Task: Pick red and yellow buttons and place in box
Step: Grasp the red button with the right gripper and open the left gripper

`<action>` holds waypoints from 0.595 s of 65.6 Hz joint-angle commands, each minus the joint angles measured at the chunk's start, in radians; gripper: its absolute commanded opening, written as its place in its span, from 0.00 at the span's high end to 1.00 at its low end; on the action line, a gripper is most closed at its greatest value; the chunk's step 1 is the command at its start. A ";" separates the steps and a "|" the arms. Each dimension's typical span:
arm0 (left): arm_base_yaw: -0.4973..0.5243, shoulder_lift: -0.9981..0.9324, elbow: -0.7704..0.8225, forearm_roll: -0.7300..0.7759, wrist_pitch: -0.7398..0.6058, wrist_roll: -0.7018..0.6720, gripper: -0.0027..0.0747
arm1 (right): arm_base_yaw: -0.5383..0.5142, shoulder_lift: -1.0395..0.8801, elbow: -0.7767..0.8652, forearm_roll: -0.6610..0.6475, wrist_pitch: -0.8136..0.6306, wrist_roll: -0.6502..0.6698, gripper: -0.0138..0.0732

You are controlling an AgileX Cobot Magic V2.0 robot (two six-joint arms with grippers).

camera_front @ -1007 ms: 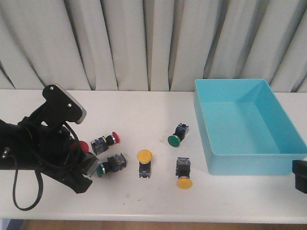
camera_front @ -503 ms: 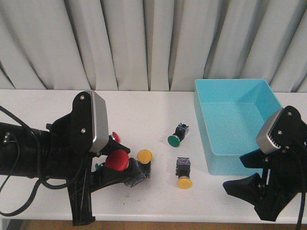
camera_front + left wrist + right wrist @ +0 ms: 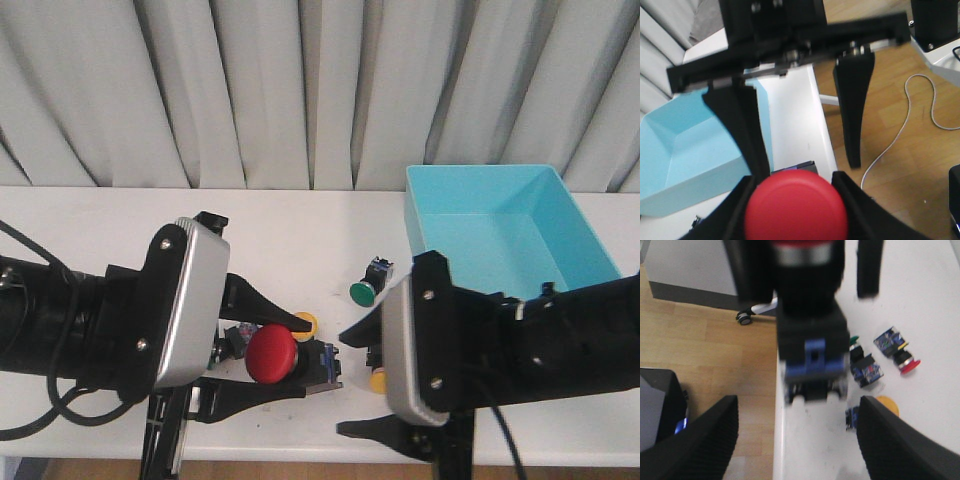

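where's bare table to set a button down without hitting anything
Bare patches: the table along the curtain, behind the left gripper, and left of the box. Crowded: the front middle, where the held red button, green button and both grippers sit.

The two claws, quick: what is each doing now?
Left gripper: closed on a red button.
Right gripper: open, holding nothing.

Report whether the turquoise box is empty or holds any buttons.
Empty as far as visible: the box shows bare floor; the right arm hides its near part.
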 commanded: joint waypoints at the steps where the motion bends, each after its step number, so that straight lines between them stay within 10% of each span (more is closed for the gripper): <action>1: -0.003 -0.023 -0.026 -0.088 0.014 0.022 0.71 | 0.046 -0.009 -0.034 0.073 -0.077 -0.042 0.28; 39: -0.003 -0.023 -0.026 -0.088 0.038 0.027 0.70 | 0.091 -0.008 -0.031 0.198 -0.096 -0.139 0.55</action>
